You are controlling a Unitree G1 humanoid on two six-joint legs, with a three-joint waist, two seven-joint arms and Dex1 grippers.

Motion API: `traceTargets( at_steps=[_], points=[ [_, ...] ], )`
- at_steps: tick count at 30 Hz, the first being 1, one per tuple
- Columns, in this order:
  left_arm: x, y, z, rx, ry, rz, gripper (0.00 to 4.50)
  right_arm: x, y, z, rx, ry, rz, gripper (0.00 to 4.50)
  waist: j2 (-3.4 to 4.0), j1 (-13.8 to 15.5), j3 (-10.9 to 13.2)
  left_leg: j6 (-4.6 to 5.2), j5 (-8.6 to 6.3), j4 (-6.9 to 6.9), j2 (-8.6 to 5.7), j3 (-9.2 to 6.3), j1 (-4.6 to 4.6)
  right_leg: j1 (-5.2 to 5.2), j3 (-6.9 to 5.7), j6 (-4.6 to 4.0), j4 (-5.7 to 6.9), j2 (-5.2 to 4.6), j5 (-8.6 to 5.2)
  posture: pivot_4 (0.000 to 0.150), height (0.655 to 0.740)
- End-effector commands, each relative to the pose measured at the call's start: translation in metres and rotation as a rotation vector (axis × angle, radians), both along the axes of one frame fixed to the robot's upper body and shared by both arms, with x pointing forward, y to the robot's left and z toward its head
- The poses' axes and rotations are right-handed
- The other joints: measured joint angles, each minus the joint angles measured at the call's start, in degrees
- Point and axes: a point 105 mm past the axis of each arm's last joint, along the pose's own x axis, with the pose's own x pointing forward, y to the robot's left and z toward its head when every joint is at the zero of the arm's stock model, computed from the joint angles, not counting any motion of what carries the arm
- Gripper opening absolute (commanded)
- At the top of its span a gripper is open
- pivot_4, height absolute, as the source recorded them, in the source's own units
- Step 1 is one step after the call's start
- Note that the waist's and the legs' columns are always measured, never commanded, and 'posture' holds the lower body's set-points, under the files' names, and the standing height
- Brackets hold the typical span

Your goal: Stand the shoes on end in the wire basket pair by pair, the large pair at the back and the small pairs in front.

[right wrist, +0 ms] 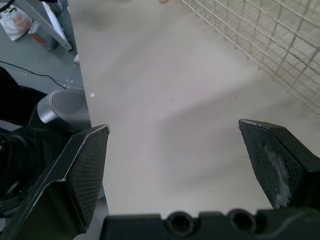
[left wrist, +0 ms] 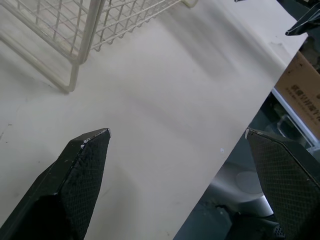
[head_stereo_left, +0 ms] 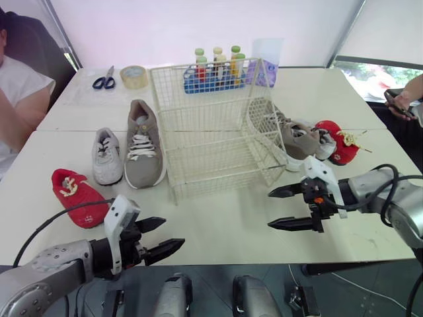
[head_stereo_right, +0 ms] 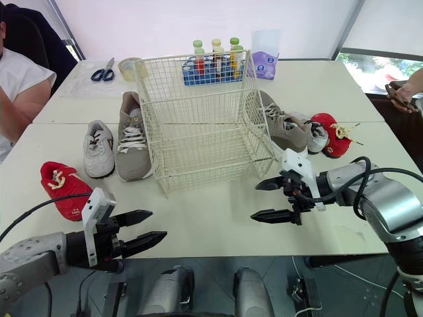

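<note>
Left eye view, our arms angle inward over the near edge of the table [head_stereo_left: 225, 228], left gripper [head_stereo_left: 173, 234] and right gripper [head_stereo_left: 269, 209] both spread wide.

- Blue-handled metal scissors [head_stereo_left: 104, 80]: on the white table [head_stereo_left: 218, 218], far beyond the left gripper [head_stereo_left: 173, 232].
- Tan tape roll [head_stereo_left: 134, 76]: just beside the scissors, towards the right gripper [head_stereo_left: 269, 209].
- Blue plastic rack of coloured-cap bottles [head_stereo_left: 215, 72]: far ahead, between both grippers.
- Purple-printed clear pouch [head_stereo_left: 266, 65]: just beside the rack.
- Person in a white shirt [head_stereo_left: 20, 99]: outward of the left gripper.
- Another person's hand [head_stereo_left: 400, 100]: outward of the right gripper.
</note>
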Motion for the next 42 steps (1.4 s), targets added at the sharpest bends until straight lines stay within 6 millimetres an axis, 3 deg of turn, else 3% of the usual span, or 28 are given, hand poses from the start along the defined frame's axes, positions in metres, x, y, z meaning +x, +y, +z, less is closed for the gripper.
traceTargets(
  at_steps=[1,7,11,13,15,21,25,29,32,39,42],
  points=[
    [0.006,0.005,0.01,0.006,-0.058,0.012,4.46,0.002,-0.002,0.004,-0.011,-0.033,0.01,4.5,0.0,0.0,0.0,0.0,0.0,0.0,0.0,0.0,0.0,0.0,0.0,0.0,0.01,0.0,0.0,0.15,0.74],
    [0.006,0.006,0.012,0.038,-0.077,-0.004,4.46,0.008,-0.012,0.013,-0.056,-0.087,-0.013,4.5,0.0,0.0,0.0,0.0,0.0,0.03,0.0,0.01,0.0,-0.01,0.0,0.01,0.05,0.03,0.0,0.15,0.74],
    [0.004,0.011,0.017,0.078,-0.087,-0.04,4.46,0.018,-0.01,0.067,-0.023,-0.226,0.017,4.5,0.04,-0.35,0.03,0.0,0.0,0.05,0.0,0.04,0.0,-0.09,0.08,0.0,0.11,0.03,0.02,0.15,0.74],
    [0.003,0.018,0.033,0.12,-0.119,-0.082,4.46,0.024,-0.003,0.096,-0.036,-0.315,0.071,4.5,0.04,-0.59,0.03,0.0,0.0,0.06,0.03,0.13,0.0,-0.19,0.08,0.02,0.13,0.06,0.13,0.15,0.74],
    [0.004,0.021,0.051,0.151,-0.162,-0.125,4.46,0.031,0.003,0.106,-0.078,-0.367,0.122,4.5,0.04,-0.61,0.03,-0.01,0.01,0.06,0.08,0.1,-0.01,-0.31,0.03,0.02,0.18,0.16,0.15,0.15,0.74],
    [0.014,0.012,0.095,0.307,-0.337,-0.235,4.46,0.058,0.016,0.086,-0.252,-0.379,0.285,4.5,0.01,-0.58,0.01,-0.04,0.03,-0.01,0.1,0.18,-0.06,-0.29,-0.1,0.02,0.16,0.21,0.15,0.15,0.74],
    [0.015,0.004,0.109,0.305,-0.395,-0.249,4.46,0.067,0.018,0.076,-0.278,-0.342,0.335,4.5,0.03,-1.16,0.03,-0.29,0.2,0.06,0.06,0.24,-0.7,-0.77,-0.06,0.26,0.13,0.17,0.29,0.15,0.74],
    [0.018,0.001,0.113,0.298,-0.42,-0.227,4.46,0.076,0.026,0.065,-0.293,-0.34,0.357,4.5,0.02,-1.42,0.03,-0.51,0.31,0.04,0.04,0.2,-0.75,-0.8,-0.07,0.73,0.11,0.18,0.55,0.15,0.74],
    [0.02,-0.001,0.113,0.29,-0.423,-0.222,4.5,0.081,0.031,0.055,-0.324,-0.355,0.365,3.65,0.02,-1.58,0.03,-0.66,0.41,0.04,0.07,0.16,-0.7,-0.79,-0.09,0.74,0.15,0.23,0.55,0.15,0.74],
    [0.026,0.001,0.108,0.279,-0.419,-0.197,4.5,0.07,0.037,0.047,-0.328,-0.336,0.386,0.03,0.03,-1.35,0.04,-0.92,0.56,0.16,0.07,0.03,-0.59,-0.82,-0.1,0.61,0.67,0.25,0.48,0.15,0.74],
    [0.027,-0.001,0.106,0.271,-0.421,-0.198,4.5,0.076,0.036,0.049,-0.323,-0.375,0.321,0.03,0.02,-1.42,0.03,-0.96,0.59,0.18,0.08,0.01,-0.55,-0.8,-0.09,0.63,0.71,0.27,0.5,0.15,0.74]
  ],
)
